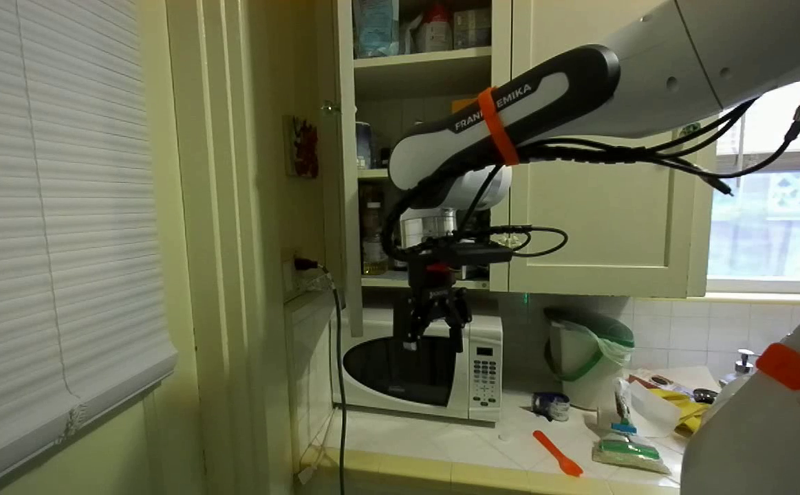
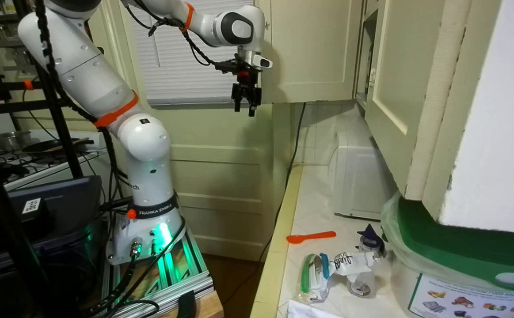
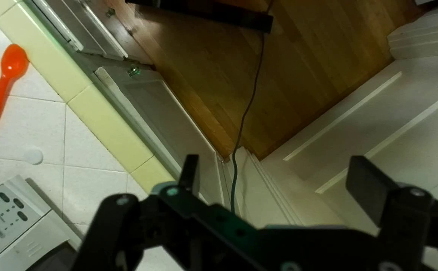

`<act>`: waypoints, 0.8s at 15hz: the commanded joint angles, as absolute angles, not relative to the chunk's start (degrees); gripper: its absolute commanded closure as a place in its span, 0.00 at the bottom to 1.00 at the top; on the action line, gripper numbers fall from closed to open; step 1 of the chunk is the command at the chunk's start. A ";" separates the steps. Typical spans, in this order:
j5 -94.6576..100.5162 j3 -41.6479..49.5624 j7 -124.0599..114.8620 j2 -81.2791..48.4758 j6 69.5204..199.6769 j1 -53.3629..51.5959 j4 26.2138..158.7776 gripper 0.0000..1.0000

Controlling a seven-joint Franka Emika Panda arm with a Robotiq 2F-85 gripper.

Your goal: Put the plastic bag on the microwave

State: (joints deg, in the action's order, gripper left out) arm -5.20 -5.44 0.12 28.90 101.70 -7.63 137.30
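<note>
Nearest the wrist camera, the gripper holds its fingers spread. Well below and apart from them, the green-striped plastic bag lies on the counter, near an orange spoon; nearer the gripper stands the microwave.

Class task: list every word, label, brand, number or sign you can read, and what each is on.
"FRANKA EMIKA": the base collar.
"FRAN" and "EMIKA": the forearm, an orange strap covering the letters between.
"rch": a word's end on the lower column.
Too small or blurred: microwave badge, keypad, gripper logo, shoulder sticker, bin label, black box label, white wrapper lettering, bottle label.
</note>
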 commanded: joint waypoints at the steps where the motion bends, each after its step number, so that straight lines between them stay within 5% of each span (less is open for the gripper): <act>1: -5.04 -3.65 -2.66 31.58 102.61 -4.55 139.92 0.00; 12: 0.88 8.47 -4.95 36.56 122.38 13.95 152.86 0.00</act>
